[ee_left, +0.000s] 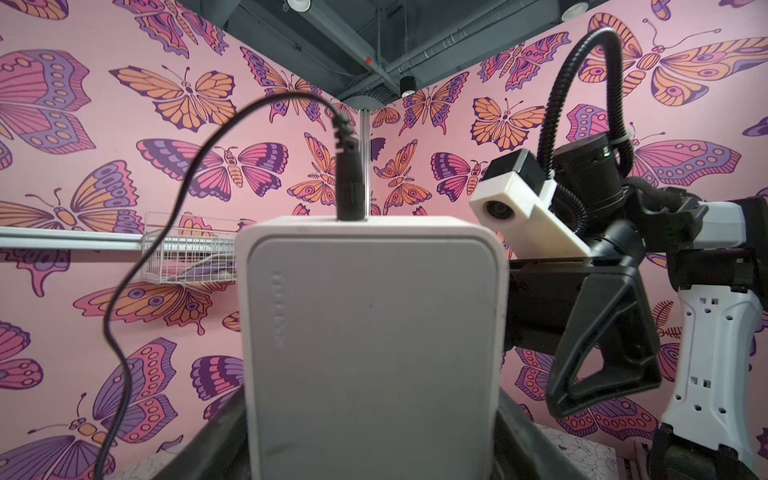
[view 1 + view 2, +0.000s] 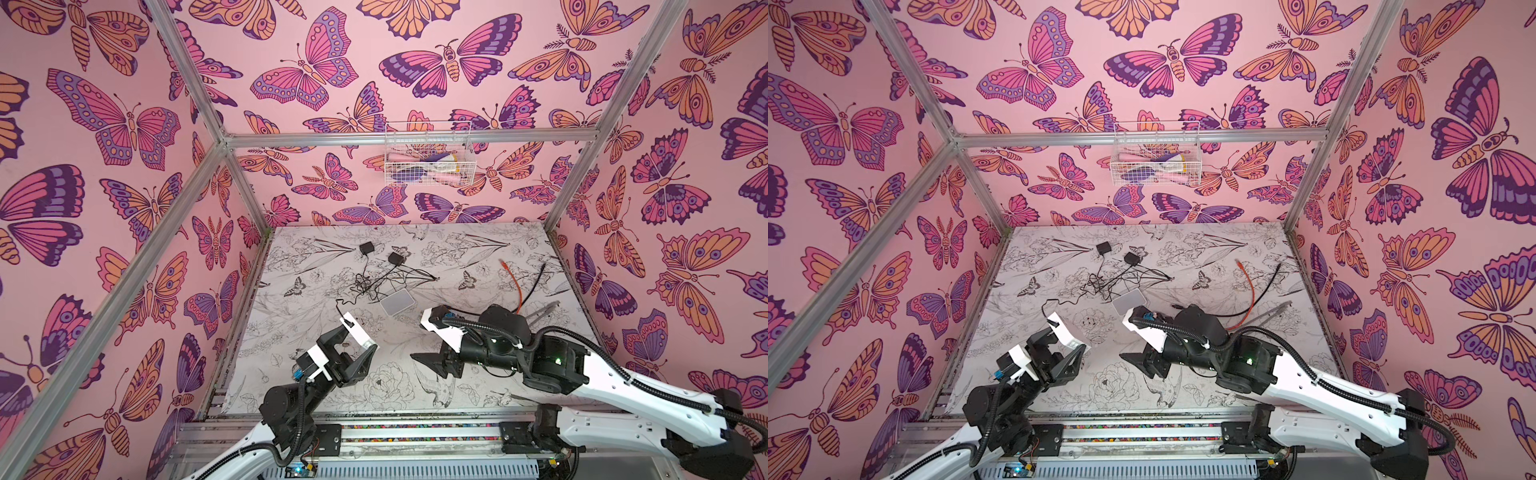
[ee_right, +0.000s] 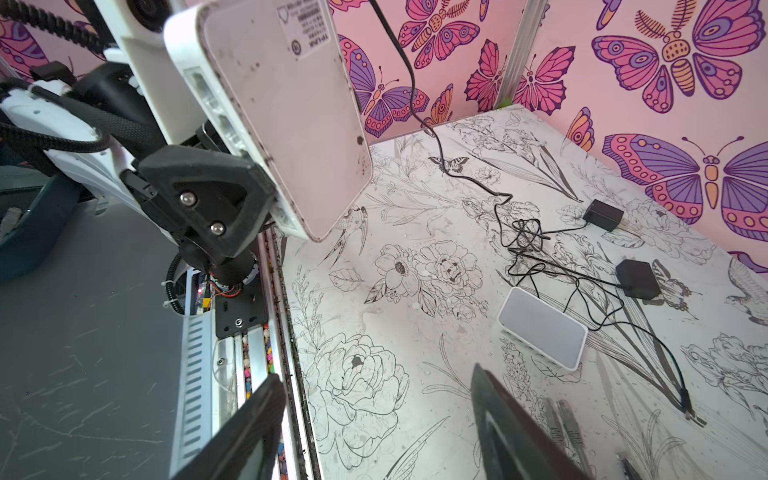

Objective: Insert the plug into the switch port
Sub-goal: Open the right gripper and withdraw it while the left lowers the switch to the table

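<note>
My left gripper [image 2: 356,338] is shut on a white switch [image 2: 354,327], held tilted above the table's front left. In the left wrist view the switch [image 1: 374,340] fills the space between my fingers [image 1: 528,436]. A black barrel plug [image 1: 350,187] stands seated in its far edge, and the thin black cable [image 1: 124,299] loops away from it. The right wrist view shows the switch's underside [image 3: 286,108] and a row of ports [image 3: 216,108] along its side. My right gripper [image 3: 374,432] is open and empty over the table, just right of the switch [image 2: 1065,332].
A second white switch [image 2: 397,302] lies flat mid-table beside tangled black cables [image 2: 374,282] and two black power adapters [image 2: 366,248]. An orange network cable [image 2: 515,286] and a black one [image 2: 536,286] lie at the right. A wire basket [image 2: 428,156] hangs on the back wall.
</note>
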Robot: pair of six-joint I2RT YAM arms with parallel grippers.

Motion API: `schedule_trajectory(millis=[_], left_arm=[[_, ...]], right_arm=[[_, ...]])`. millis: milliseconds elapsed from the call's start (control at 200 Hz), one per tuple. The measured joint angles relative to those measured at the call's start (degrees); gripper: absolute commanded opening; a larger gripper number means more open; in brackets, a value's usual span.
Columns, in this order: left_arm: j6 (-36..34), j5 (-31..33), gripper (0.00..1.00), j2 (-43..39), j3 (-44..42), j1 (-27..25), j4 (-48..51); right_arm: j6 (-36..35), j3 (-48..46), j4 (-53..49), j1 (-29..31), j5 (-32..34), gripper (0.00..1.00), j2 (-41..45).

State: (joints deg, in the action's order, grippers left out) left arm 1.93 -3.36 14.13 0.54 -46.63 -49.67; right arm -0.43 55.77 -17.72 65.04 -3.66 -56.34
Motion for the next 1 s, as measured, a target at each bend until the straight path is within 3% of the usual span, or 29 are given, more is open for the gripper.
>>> schedule_trajectory(millis=[240, 376, 571, 686, 827, 882, 1002], left_arm=[[6.8, 8.0, 0.00, 3.4, 12.9, 0.0, 31.1], [13.1, 12.1, 0.00, 9.1, 16.3, 0.0, 42.4], [23.2, 18.0, 0.00, 27.8, 19.8, 0.0, 58.9], [26.3, 19.2, 0.00, 38.8, 24.5, 0.0, 64.2], [28.4, 19.3, 0.00, 45.5, 27.2, 0.0, 65.4], [28.9, 19.2, 0.11, 47.2, 27.8, 0.0, 65.6], [29.2, 18.1, 0.26, 49.0, 28.4, 0.2, 65.9]], right_arm=[[1.3, 0.0, -2.0, -1.5, 7.7, 0.72, 0.0], [1.9, -0.5, -3.1, -4.3, 11.3, 0.70, -0.5], [0.3, -10.5, 2.1, -6.7, 12.7, 0.71, -0.2], [0.5, -12.3, 2.2, -10.8, 11.2, 0.71, -0.9], [0.7, -11.7, 2.8, -14.2, 9.4, 0.71, -3.1], [0.9, -11.1, 2.8, -15.1, 8.9, 0.70, -5.0], [1.3, -9.3, 1.6, -16.3, 8.7, 0.70, -9.5]])
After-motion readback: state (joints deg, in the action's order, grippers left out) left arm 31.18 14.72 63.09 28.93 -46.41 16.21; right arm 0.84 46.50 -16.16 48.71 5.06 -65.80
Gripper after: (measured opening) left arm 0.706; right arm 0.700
